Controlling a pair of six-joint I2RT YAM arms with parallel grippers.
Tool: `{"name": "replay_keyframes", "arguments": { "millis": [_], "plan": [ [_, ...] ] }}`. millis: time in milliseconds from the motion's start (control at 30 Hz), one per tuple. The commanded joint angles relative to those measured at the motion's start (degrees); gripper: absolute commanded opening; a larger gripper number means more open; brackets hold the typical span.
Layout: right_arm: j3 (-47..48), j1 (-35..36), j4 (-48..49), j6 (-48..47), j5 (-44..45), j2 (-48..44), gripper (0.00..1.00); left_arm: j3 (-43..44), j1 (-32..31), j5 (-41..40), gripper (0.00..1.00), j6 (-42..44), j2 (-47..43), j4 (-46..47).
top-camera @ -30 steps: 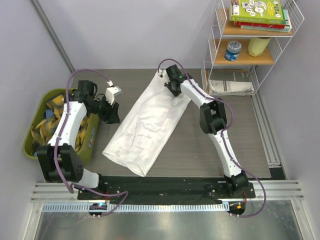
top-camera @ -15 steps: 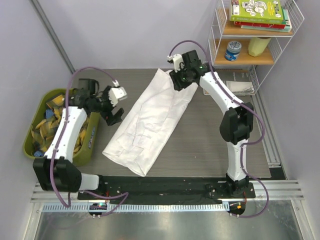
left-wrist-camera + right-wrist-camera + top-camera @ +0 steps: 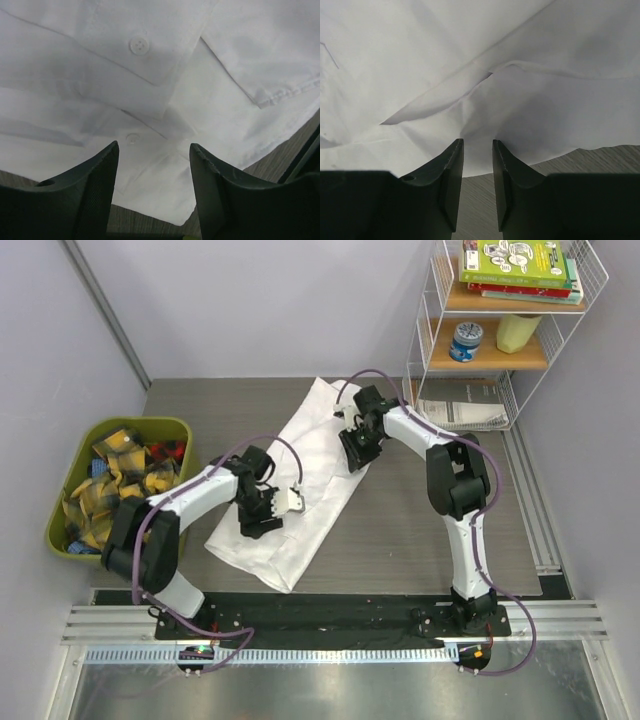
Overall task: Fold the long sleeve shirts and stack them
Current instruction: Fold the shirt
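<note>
Shirt [image 3: 310, 445] spread flat on a diagonal across the table [image 3: 430, 540], far end toward the back wall, near end toward the left arm's base; sleeves apparently tucked in, cuff and button [image 3: 139, 45] lying over the body; a lengthwise or end-to-end fold judged the step in hand. Left gripper [image 3: 262, 522] low over the near half, jaws parted wide, nothing between them; right gripper [image 3: 354, 456] at the shirt's right edge, jaws parted only narrowly, empty, cloth edge and bare wood showing through the gap. For a clean fold: pinch every layer at the edge, not the top ply alone; lift both holds level; carry over together for square-meeting edges; press flat before letting go. Room: bare wood right of the shirt, ample for the turn; bin [image 3: 150, 421] of plaid cloths [image 3: 110, 470] close by on the left; wire shelf [image 3: 420, 370] at the far right corner, near the right arm's sweep; shirt's near corner close to the black base strip [image 3: 330, 610].
</note>
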Motion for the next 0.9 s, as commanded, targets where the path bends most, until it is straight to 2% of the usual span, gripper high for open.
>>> {"name": "replay_keyframes", "arguments": {
  "millis": [0,167,300,467,633,733,867],
  "plan": [
    [1.0,0.0,1.8,0.8,1.7,0.6,0.34,-2.3,-2.3,-7.0,0.57,-1.3,5.0,7.3],
    [0.9,-0.7,2.5,-1.8,7.4,3.8,0.32,-1.9,-8.3,-7.0,0.55,-6.4,9.0,8.0],
    [2.0,-3.5,2.5,-3.4,9.3,5.9,0.31,-0.3,-20.6,-7.4,0.55,-13.0,11.0,9.4],
    [5.6,-6.3,2.5,-8.2,11.1,7.1,0.32,8.2,-29.9,-3.7,0.54,-20.8,18.8,9.5],
    [10.4,-6.1,0.3,-11.5,7.8,6.0,0.38,16.6,-29.5,-0.8,0.58,-26.9,21.8,8.5],
    [10.8,-6.2,-0.9,-12.6,6.9,2.8,0.43,17.1,-26.4,3.6,0.64,-28.3,16.2,6.7],
    [6.8,-6.1,-2.8,-13.5,2.3,-6.6,0.50,15.7,-22.1,9.4,0.71,-30.3,5.0,6.1]
  ]
}}
